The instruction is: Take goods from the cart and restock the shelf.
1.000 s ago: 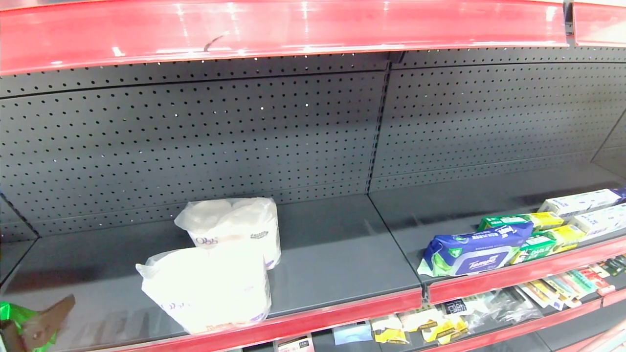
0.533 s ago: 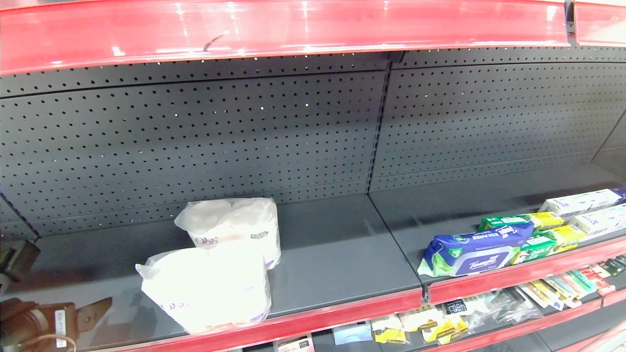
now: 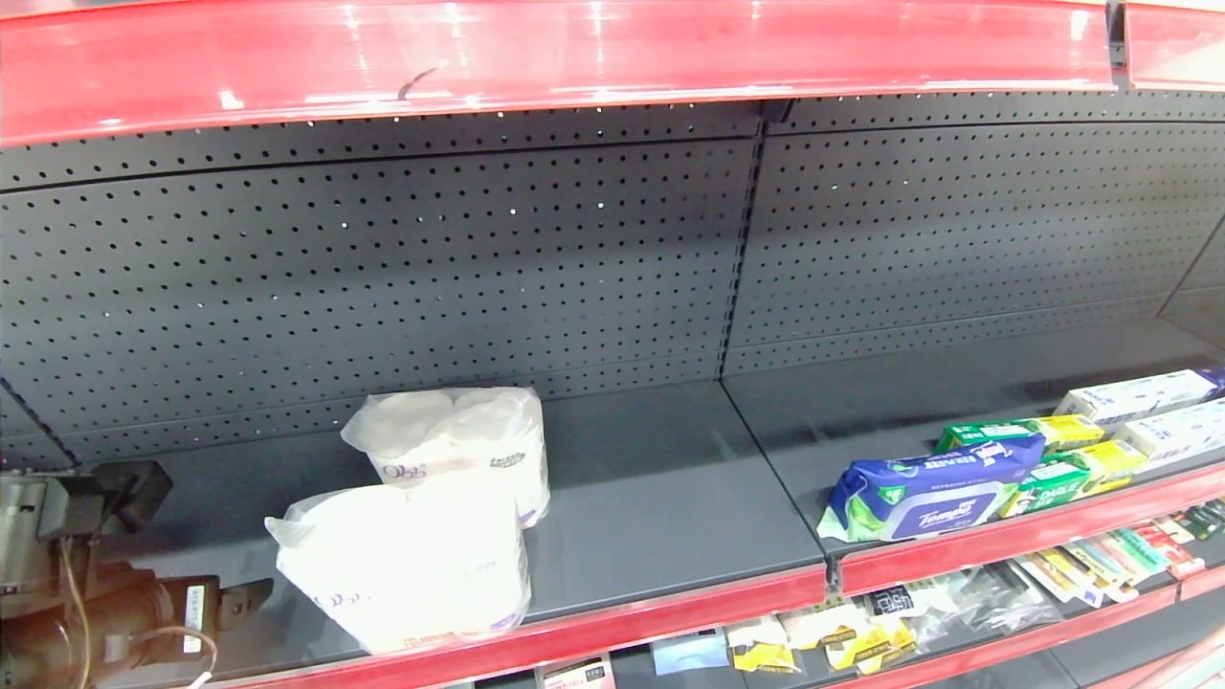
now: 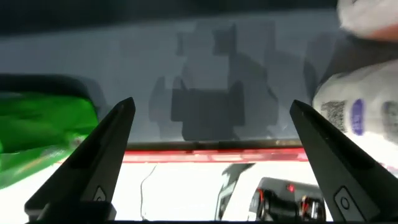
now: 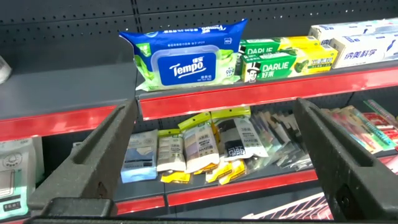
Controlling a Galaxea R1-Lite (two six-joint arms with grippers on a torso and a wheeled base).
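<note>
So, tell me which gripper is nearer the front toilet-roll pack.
Left. The left gripper hangs open just left of the front toilet-roll pack. The right gripper faces the wet wipes, well off to the pack's right.

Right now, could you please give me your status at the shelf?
Left end effector open, empty, at shelf. Right end effector open, empty. Green pack on shelf. Roll pack near left.
</note>
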